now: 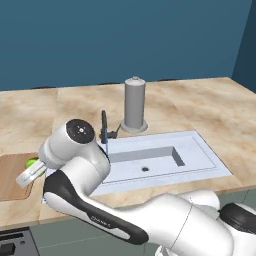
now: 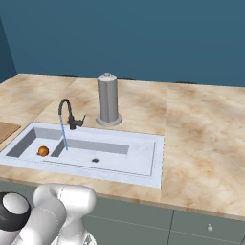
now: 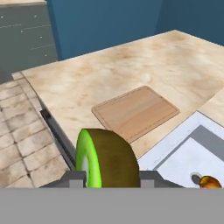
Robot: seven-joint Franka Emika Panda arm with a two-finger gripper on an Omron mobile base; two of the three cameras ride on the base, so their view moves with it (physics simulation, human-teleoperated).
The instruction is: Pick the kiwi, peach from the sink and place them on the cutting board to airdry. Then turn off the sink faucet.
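My gripper (image 3: 111,178) is shut on the kiwi (image 3: 107,158), a lime-green fruit with a brown rim held between the two fingertips. In the left base view the kiwi (image 1: 31,162) and the gripper (image 1: 29,171) hang over the right edge of the wooden cutting board (image 1: 10,176). From the hand, the cutting board (image 3: 136,111) lies ahead and below, with nothing on it. The orange peach (image 2: 43,151) rests in the small left compartment of the sink (image 2: 139,158). The dark faucet (image 2: 68,113) stands behind it, and a thin blue stream runs from its spout.
A tall grey cylinder (image 2: 108,99) with a knobbed top stands on the counter behind the sink, right of the faucet. My own arm covers the sink's left part in the left base view. Marbled counter stretches to the right.
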